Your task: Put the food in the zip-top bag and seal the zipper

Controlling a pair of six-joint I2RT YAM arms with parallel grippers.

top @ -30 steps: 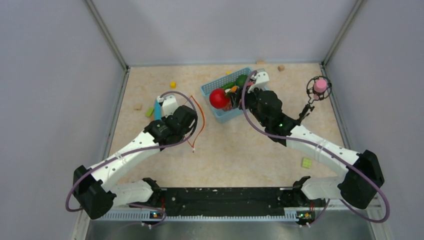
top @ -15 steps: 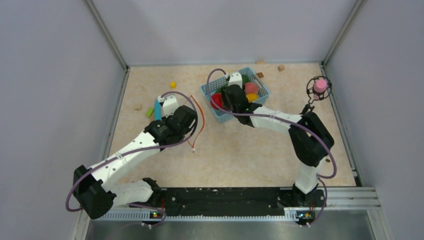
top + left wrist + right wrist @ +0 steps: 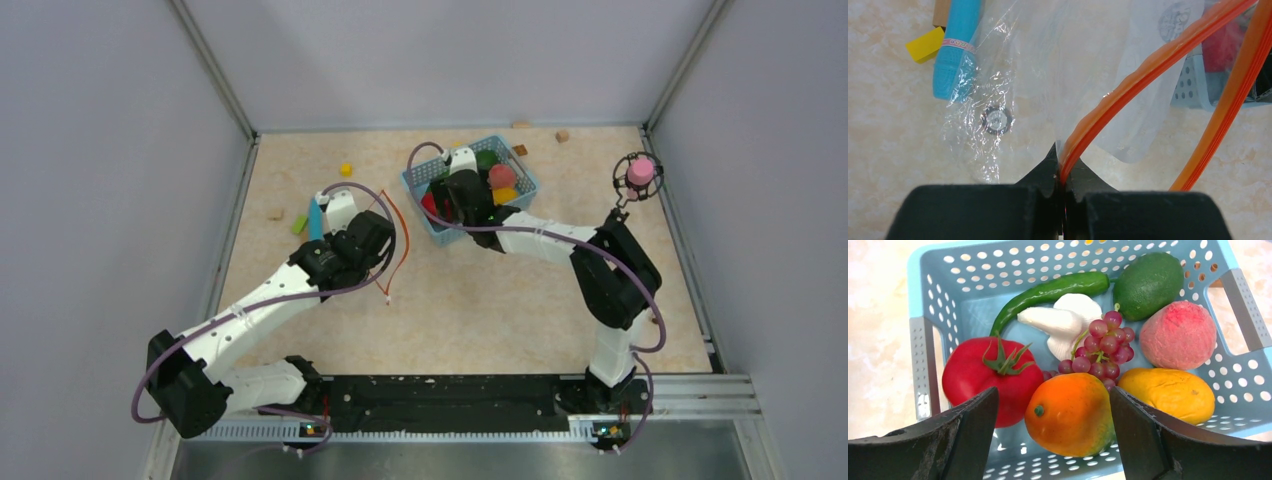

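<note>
My left gripper [image 3: 1063, 170] is shut on the orange-red zipper [image 3: 1148, 65] of the clear zip-top bag [image 3: 1048, 60], which hangs crinkled from it left of the basket. The zipper's loop [image 3: 405, 245] curves beside that gripper [image 3: 378, 232]. The food lies in the light-blue basket [image 3: 928, 290]: tomato [image 3: 990, 380], orange [image 3: 1070, 412], yellow mango [image 3: 1168, 392], peach [image 3: 1178, 335], grapes [image 3: 1103, 347], long chili [image 3: 1048, 292] and a round green piece [image 3: 1148, 285]. My right gripper [image 3: 1053, 390] hangs open over the basket [image 3: 445, 200], one jaw on each side of the orange, with a gap on the left side only.
A light-blue stick [image 3: 955, 45], a yellow block [image 3: 925, 44] and a tan block [image 3: 941, 10] lie by the bag. A white toy [image 3: 1063, 320] sits in the basket. A pink object in a black ring [image 3: 639, 173] stands at the right wall. Small blocks [image 3: 345, 169] dot the back.
My right gripper has moved left over the basket's near-left part and its jaws have spread wider. The left gripper has stayed shut on the zipper.
</note>
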